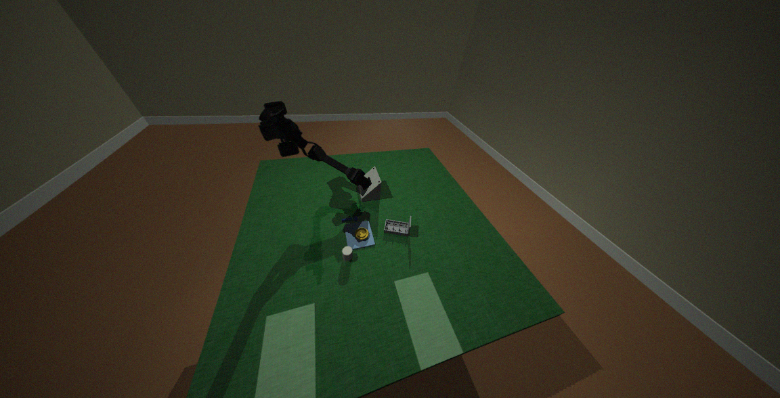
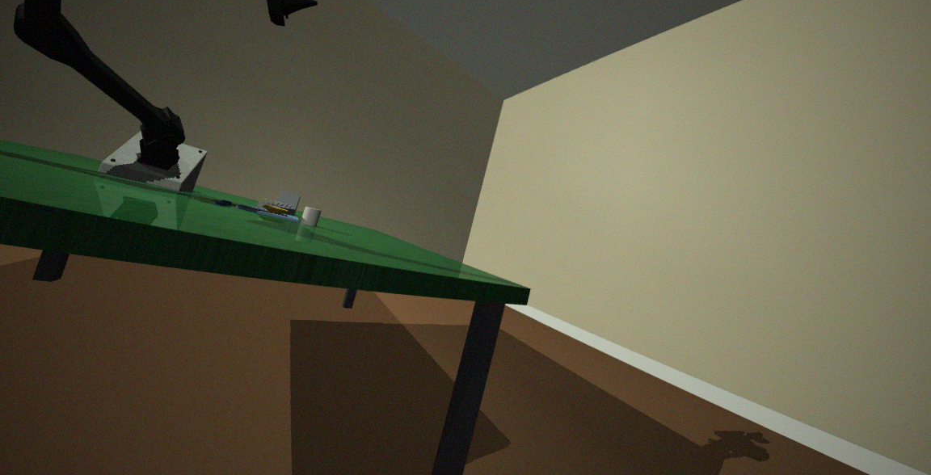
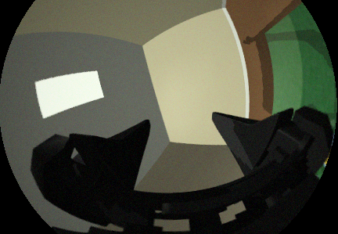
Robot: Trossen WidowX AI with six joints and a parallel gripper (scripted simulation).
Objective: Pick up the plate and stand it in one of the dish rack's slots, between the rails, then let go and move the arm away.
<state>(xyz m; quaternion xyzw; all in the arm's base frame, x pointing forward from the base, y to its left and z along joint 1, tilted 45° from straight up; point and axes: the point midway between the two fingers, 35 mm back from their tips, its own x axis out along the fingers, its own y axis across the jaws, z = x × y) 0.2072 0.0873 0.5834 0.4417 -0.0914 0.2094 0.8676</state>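
Observation:
A yellow plate (image 1: pixel 361 233) (image 2: pixel 275 209) lies flat on a light blue mat (image 1: pixel 370 241) near the middle of the green table (image 1: pixel 479 264) (image 2: pixel 195 244). The small grey dish rack (image 1: pixel 397 226) (image 2: pixel 288 199) stands just right of the plate in the top view. My gripper (image 1: pixel 286 147) (image 2: pixel 289 8) (image 3: pixel 181 119) is open and empty. It hangs high above the table, behind and left of the plate, well apart from it. The wrist view shows only walls, ceiling and an edge of the table between the spread fingers.
A white cup (image 1: pixel 347 252) (image 2: pixel 310 215) stands in front of the mat. A small blue object (image 1: pixel 349 218) lies behind the mat. The arm's grey base (image 1: pixel 374 180) (image 2: pixel 156 162) sits at the back of the table. Two pale strips (image 1: pixel 428 319) mark the front.

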